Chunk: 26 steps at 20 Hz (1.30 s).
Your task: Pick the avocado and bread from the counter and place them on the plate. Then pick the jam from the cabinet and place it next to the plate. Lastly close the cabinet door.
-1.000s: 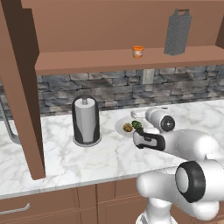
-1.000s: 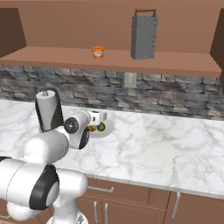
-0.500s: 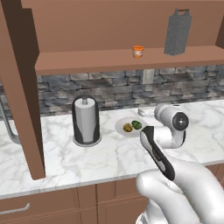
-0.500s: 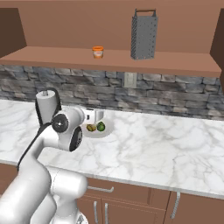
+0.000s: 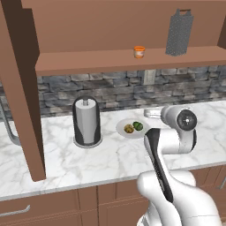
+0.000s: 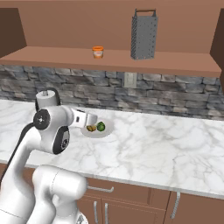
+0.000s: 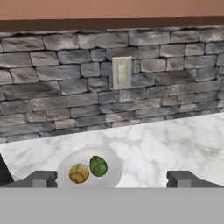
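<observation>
On the counter (image 5: 53, 163), near the stone backsplash, the plate (image 5: 122, 132) is sitting just right of the paper-towel holder (image 5: 87, 122); the avocado (image 5: 137, 126) and the bread (image 5: 128, 129) are both lying on it, side by side, so the first part seems done; next thing is the jam (image 5: 139, 52). It is standing upright on the cabinet shelf (image 5: 88, 62), well left of the grater (image 5: 179, 33); its long axis is vertical, lid pointing up; being round, it has no special side for a grasp. The gripper (image 7: 112, 179) is hanging low over the counter, close to the plate, jaws spread wide and holding nothing. So the jam is lying well above the gripper and farther back twd. the wall, approx. straight over the plate in the left base view; I am judging the arm needs mostly to go up, then reach in horizontally w/ fingers on either side of the jar. The cabinet door (image 5: 20, 88) is standing open at far left.
</observation>
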### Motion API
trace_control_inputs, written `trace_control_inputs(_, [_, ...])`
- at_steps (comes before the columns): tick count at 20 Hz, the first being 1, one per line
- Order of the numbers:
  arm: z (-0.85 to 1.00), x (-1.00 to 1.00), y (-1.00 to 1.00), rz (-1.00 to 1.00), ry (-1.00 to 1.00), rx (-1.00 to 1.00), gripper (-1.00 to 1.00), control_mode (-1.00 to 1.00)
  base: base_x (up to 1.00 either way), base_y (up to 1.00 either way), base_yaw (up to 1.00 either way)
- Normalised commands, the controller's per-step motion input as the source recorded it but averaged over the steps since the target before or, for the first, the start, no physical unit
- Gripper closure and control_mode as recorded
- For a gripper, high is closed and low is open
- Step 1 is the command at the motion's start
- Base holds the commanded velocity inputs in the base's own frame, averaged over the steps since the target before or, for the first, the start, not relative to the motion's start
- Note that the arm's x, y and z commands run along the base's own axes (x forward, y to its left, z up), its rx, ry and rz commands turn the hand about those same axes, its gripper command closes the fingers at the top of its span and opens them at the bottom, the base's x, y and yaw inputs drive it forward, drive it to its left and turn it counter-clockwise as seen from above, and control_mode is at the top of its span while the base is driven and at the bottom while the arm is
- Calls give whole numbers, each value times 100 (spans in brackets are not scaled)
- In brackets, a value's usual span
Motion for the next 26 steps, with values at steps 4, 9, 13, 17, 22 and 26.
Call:
trace_control_inputs(4, [31, -3, 0, -1, 7, 1, -100, -100, 0, 0, 0])
trace_control_inputs(9, [31, 0, 0, 0, 1, 0, -100, -100, 0, 0, 0])
trace_control_inputs(13, [45, 0, 1, 4, 0, 0, -100, -100, 0, 0, 0])
trace_control_inputs(17, [47, 0, 0, 3, 0, 0, -100, -100, 0, 0, 0])
trace_control_inputs(22, [42, 0, 3, 4, 0, 0, -100, -100, 0, 0, 0])
trace_control_inputs(26, [46, 0, 9, 4, 0, 0, -100, -100, 0, 0, 0])
